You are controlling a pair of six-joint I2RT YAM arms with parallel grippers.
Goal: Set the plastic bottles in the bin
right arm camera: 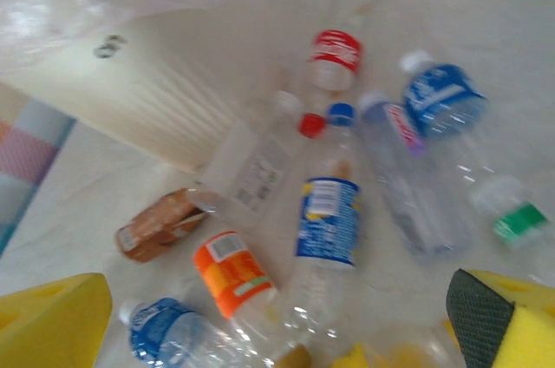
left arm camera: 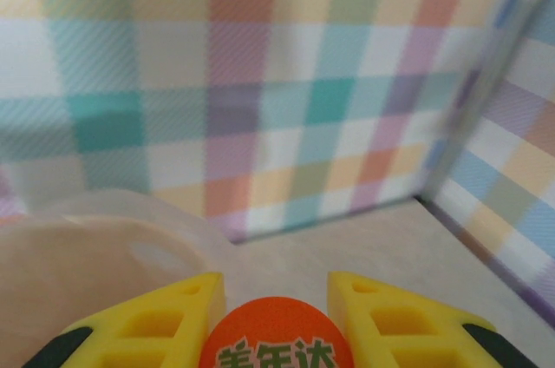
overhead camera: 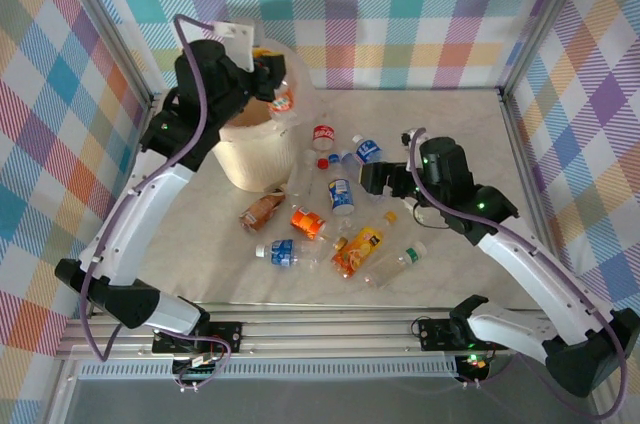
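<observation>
Above the round cream-beige bin (overhead camera: 240,159), left claw (overhead camera: 268,76) clamped on clear orange-labelled plastic bottle (overhead camera: 284,96). Right claw (overhead camera: 368,179) spread wide, empty, over loose crushed plastic bottles (overhead camera: 342,194) on marble tabletop (overhead camera: 450,114).

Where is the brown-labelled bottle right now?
The brown-labelled bottle lies at the near foot of the bin, left of the orange-labelled bottle in the top view.
</observation>
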